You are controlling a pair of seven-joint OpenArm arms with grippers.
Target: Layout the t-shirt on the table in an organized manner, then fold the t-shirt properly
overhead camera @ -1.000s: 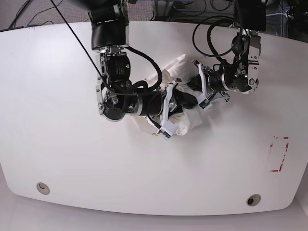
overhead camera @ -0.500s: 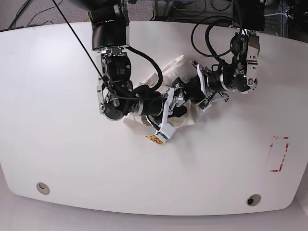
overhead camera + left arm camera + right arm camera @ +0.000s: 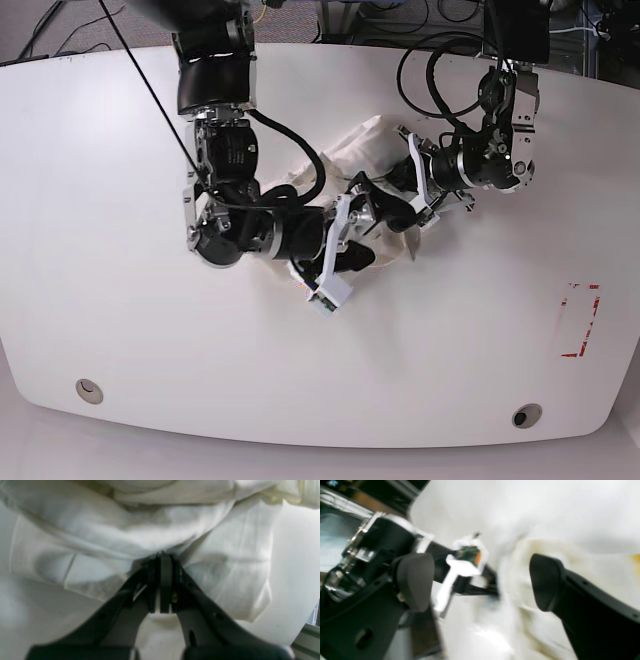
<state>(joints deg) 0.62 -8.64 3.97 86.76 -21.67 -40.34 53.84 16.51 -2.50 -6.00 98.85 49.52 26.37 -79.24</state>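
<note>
The t-shirt (image 3: 368,160) is seen bunched mid-table (image 3: 120,320), flanked by both arms; the right gripper (image 3: 345,250) is open above it and the left gripper (image 3: 392,195) is set against it

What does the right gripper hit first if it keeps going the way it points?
Probably the t-shirt: the open right gripper faces the bunched white cloth between its fingers. The left arm's gripper sits just beyond; blur leaves depth unclear.

Beyond the far edge of the bench (image 3: 120,330), a grey floor (image 3: 60,25) is seen, strewn with dark cables (image 3: 400,18). Glare is thrown across the glossy top by overhead light.
</note>
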